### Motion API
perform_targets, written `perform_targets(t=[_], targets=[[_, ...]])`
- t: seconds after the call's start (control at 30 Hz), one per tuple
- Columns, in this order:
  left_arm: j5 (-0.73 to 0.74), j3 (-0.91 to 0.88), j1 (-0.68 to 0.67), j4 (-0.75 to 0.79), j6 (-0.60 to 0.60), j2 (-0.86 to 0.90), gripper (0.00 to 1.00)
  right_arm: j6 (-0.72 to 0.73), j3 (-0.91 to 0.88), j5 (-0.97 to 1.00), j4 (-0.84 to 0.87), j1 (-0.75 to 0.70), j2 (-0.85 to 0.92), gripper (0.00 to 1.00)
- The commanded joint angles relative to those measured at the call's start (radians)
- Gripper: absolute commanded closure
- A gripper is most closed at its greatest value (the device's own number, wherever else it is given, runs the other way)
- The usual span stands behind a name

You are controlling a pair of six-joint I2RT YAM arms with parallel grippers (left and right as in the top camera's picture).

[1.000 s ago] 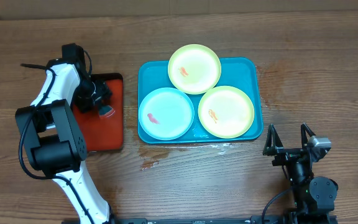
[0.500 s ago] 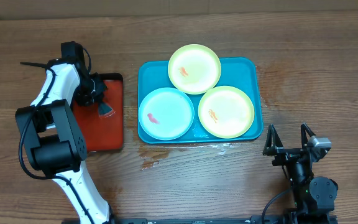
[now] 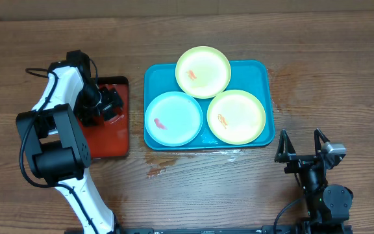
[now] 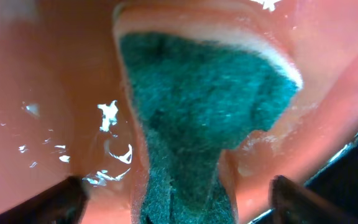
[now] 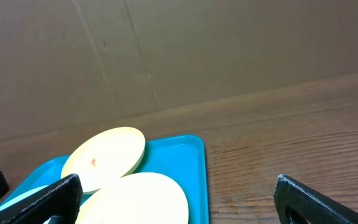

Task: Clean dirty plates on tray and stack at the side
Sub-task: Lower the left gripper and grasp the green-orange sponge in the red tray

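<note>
1. Left gripper (image 3: 109, 103): positioned over the red tray (image 3: 106, 142), at the table's (image 3: 330, 84) left side. Jaws stand wide apart. In the left wrist view a sponge (image 4: 191, 106) (green scouring face, pale yellow layer along its far edge) lies on the wet red surface between the two fingertips (image 4: 61, 199). Neither tip visibly presses it, so nothing is gripped.

2. Right gripper (image 3: 300, 144): parked near the table's front edge, just off the front right corner of the tray (image 3: 269, 73). Jaws fully spread, nothing between them. Its wrist cam looks across that tray toward a cardboard wall (image 5: 166, 56).

3. Task items, overhead view:
- Teal tray sits at table centre, just right of the red tray, not touching it.
- Top plate (image 3: 203, 65), yellow-green: at the far side, overhanging the tray's far rim. Orange smear left of its centre.
- Blue plate (image 3: 177, 110): front left of tray, red smear on its left half.
- Right plate (image 3: 239, 110), yellow-green: front right of tray, orange smear left of centre.
- All 3 plates lie close together, the top one tilted and the other two flat. Whether their rims touch cannot be determined.
</note>
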Motion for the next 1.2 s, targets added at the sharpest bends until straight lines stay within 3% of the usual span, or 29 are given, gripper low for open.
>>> perform_targets(t=[0.0, 0.1, 0.13, 0.23, 0.27, 0.3, 0.37, 0.53, 0.67, 0.8, 0.83, 0.9, 0.93, 0.97, 1.03, 1.17], targets=[[-0.003, 0.016, 0.000, 0.013, 0.000, 0.006, 0.27, 0.000, -0.011, 0.010, 0.003, 0.003, -0.008, 0.00], [-0.016, 0.016, 0.000, 0.016, -0.001, 0.006, 0.73, 0.000, -0.011, 0.010, 0.003, 0.003, -0.008, 0.00], [-0.017, 0.016, 0.000, 0.016, 0.000, 0.006, 0.83, 0.000, -0.011, 0.010, 0.003, 0.003, -0.008, 0.00], [-0.029, 0.016, 0.000, 0.018, -0.001, 0.006, 0.93, 0.000, -0.011, 0.010, 0.003, 0.003, -0.008, 0.00], [-0.035, 0.016, 0.000, 0.018, 0.000, 0.006, 0.90, 0.000, -0.011, 0.010, 0.003, 0.003, -0.008, 0.00], [-0.042, 0.016, 0.000, 0.017, 0.000, 0.006, 0.73, 0.000, -0.011, 0.010, 0.003, 0.003, -0.008, 0.00], [-0.043, 0.016, 0.000, 0.014, 0.000, 0.006, 0.00, 0.000, -0.011, 0.010, 0.003, 0.003, -0.008, 0.00], [-0.042, 0.016, 0.000, -0.015, -0.001, 0.006, 0.00, 0.000, -0.011, 0.010, 0.003, 0.003, -0.008, 0.00], [-0.042, 0.016, 0.000, -0.046, 0.000, 0.006, 0.31, 0.000, -0.011, 0.010, 0.003, 0.003, -0.008, 0.00], [-0.047, 0.016, 0.000, -0.045, 0.000, 0.006, 0.85, 0.000, -0.011, 0.010, 0.003, 0.003, -0.008, 0.00], [-0.050, 0.016, 0.000, -0.042, 0.000, 0.006, 0.94, 0.000, -0.011, 0.010, 0.003, 0.003, -0.008, 0.00], [-0.051, 0.016, 0.000, -0.037, 0.000, 0.006, 0.96, 0.000, -0.011, 0.010, 0.003, 0.003, -0.008, 0.00], [-0.051, 0.016, 0.000, -0.033, 0.000, 0.006, 0.90, 0.000, -0.011, 0.010, 0.003, 0.003, -0.008, 0.00], [-0.053, 0.016, 0.000, -0.029, 0.000, 0.006, 0.65, 0.000, -0.011, 0.010, 0.003, 0.003, -0.008, 0.00], [-0.057, 0.016, 0.000, -0.023, 0.000, 0.006, 0.00, 0.000, -0.011, 0.010, 0.003, 0.003, -0.008, 0.00], [-0.097, 0.016, 0.000, 0.006, 0.016, 0.006, 0.00, 0.000, -0.011, 0.010, 0.003, 0.003, -0.008, 0.00]])
